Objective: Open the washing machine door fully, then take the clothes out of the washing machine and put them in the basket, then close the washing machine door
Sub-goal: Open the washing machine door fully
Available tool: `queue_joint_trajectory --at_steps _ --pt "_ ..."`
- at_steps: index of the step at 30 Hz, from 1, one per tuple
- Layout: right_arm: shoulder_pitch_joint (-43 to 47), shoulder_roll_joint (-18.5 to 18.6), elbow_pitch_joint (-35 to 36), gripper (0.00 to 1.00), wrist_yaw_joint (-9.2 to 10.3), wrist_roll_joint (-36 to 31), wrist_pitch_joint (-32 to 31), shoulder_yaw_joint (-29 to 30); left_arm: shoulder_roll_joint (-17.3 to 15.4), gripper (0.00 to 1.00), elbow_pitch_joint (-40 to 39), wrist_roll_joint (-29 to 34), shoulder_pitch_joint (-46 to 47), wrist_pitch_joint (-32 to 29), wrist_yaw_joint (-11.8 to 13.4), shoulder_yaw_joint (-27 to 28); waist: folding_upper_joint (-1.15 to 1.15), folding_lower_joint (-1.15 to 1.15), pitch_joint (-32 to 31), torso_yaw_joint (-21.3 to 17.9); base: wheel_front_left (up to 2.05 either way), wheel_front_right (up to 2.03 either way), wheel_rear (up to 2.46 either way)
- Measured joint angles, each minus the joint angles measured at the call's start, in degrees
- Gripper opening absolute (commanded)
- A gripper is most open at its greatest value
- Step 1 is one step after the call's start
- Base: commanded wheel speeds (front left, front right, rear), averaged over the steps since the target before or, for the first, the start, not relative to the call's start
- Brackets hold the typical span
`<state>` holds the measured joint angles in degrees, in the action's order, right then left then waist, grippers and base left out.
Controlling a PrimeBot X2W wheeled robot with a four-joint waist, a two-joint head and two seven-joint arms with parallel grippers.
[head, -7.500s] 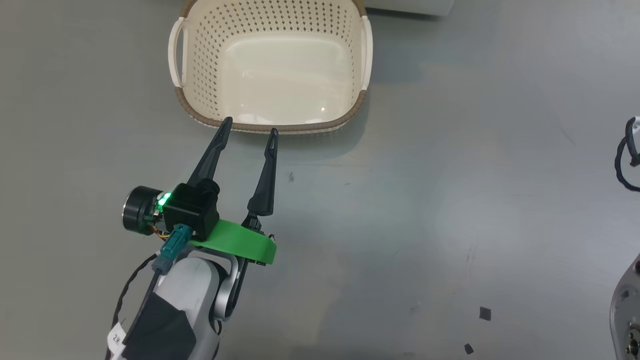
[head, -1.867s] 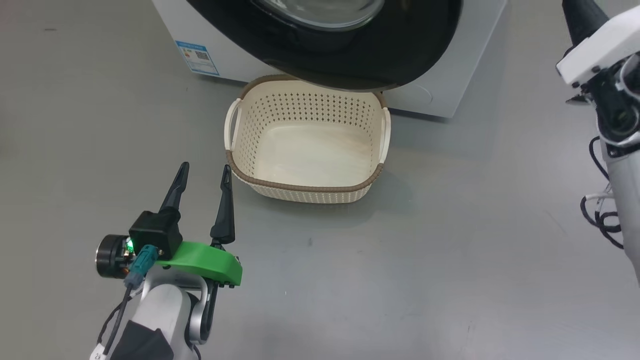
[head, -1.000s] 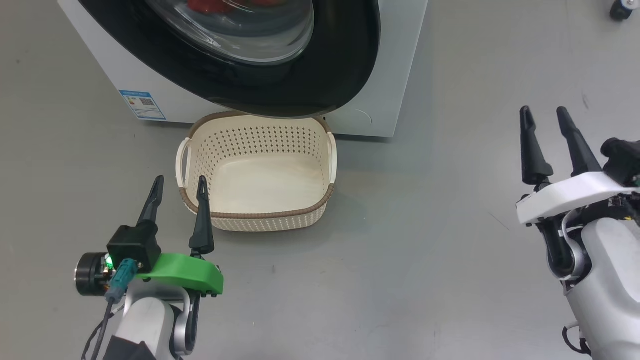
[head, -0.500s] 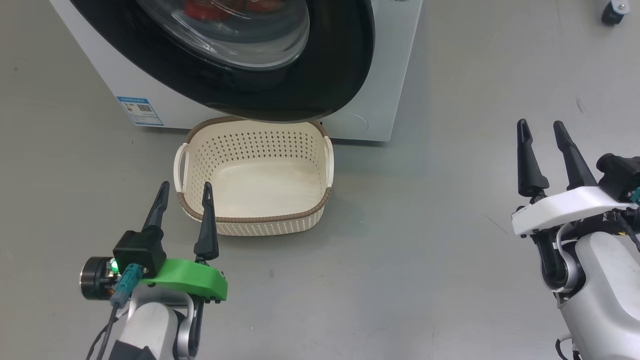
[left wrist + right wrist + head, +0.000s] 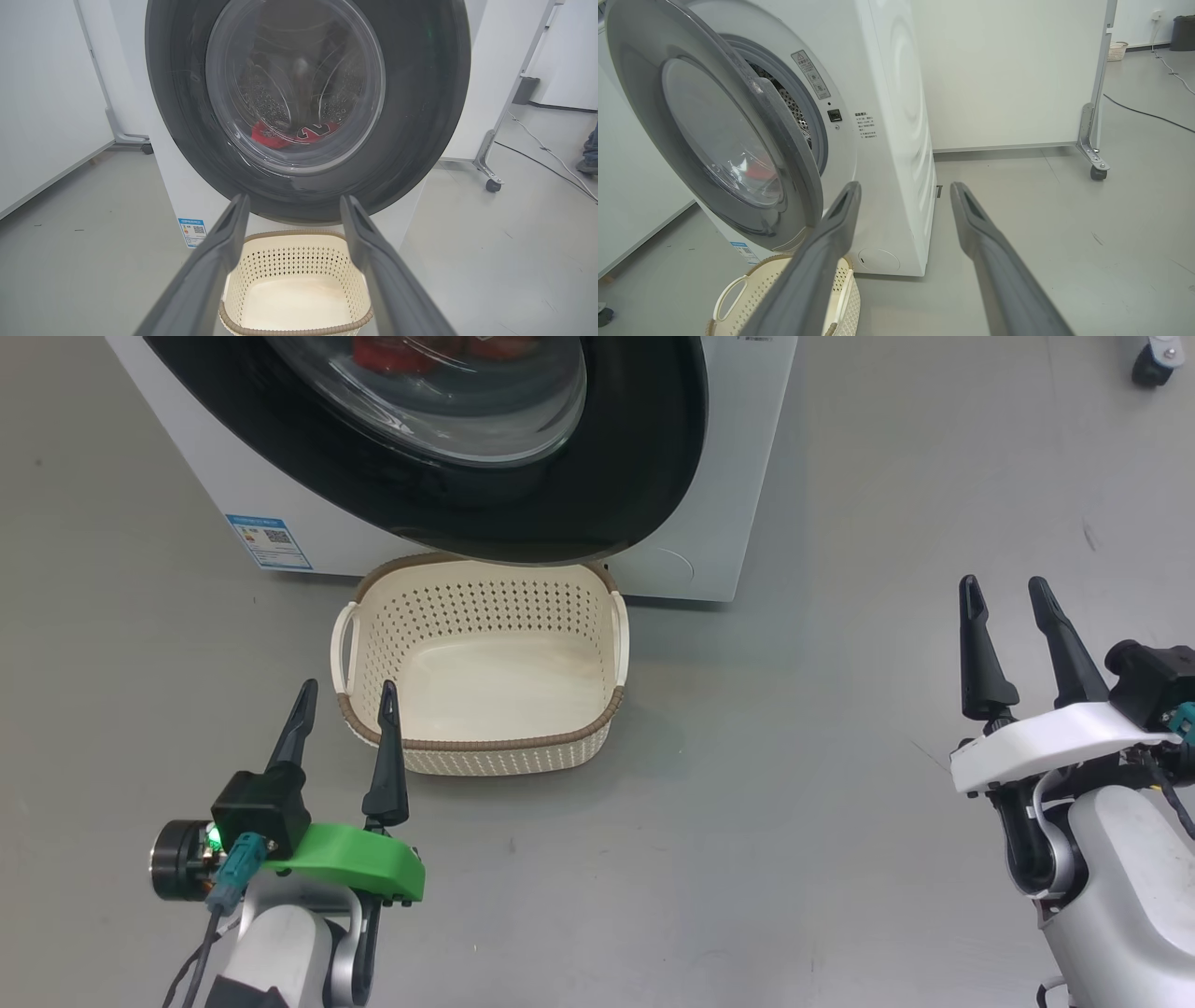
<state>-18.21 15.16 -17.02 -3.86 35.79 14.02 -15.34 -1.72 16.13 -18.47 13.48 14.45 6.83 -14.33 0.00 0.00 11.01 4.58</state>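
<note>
The washing machine stands at the top of the head view. Its black-rimmed door hangs ajar over the cream basket. In the right wrist view the door stands a little off the front, with the steel drum showing in the gap. Red clothes lie in the drum behind the door's glass. My left gripper is open, just left of the basket's near corner. My right gripper is open too, well to the right of the machine. The basket holds nothing.
A wheeled partition leg with a caster stands right of the machine, and a cable runs across the floor there. A person's foot shows at the far right. White panels close off the left side.
The head camera has lifted from the basket to take in the door, and the right gripper has come into view. Over the last second the picture only shifts slightly; both grippers stay open.
</note>
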Motion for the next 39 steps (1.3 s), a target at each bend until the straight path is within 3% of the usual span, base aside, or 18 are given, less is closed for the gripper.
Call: queue_joint_trajectory --at_steps 23,24,25,26,39 --pt "0.61 -0.11 1.02 1.00 0.04 -1.63 0.00 0.42 0.00 1.00 -0.11 0.00 -0.09 0.00 0.00 -0.63 0.00 0.00 0.47 0.62 0.00 0.00 0.00" --pt "0.76 -0.11 1.07 0.92 0.04 -1.68 0.00 0.41 0.00 1.00 -0.11 0.00 -0.09 0.00 0.00 -0.67 0.00 0.00 0.47 0.67 0.00 0.00 0.00" --pt "0.86 -0.10 1.08 0.41 0.03 -1.68 0.00 0.41 0.00 1.00 -0.11 0.00 -0.09 0.00 0.00 -0.76 0.00 0.00 0.47 0.72 0.00 0.00 0.00" --pt "0.90 -0.11 1.13 0.00 -0.02 -1.65 0.00 0.42 0.00 1.00 -0.11 0.00 -0.09 0.00 0.00 -0.87 0.00 0.00 0.48 0.78 0.00 0.00 0.00" --pt "-1.85 0.62 2.85 0.00 -0.80 1.87 -1.54 2.09 -0.05 1.00 -0.62 -0.15 -0.05 0.00 0.00 -3.18 0.00 0.00 2.53 2.53 0.00 0.00 0.00"
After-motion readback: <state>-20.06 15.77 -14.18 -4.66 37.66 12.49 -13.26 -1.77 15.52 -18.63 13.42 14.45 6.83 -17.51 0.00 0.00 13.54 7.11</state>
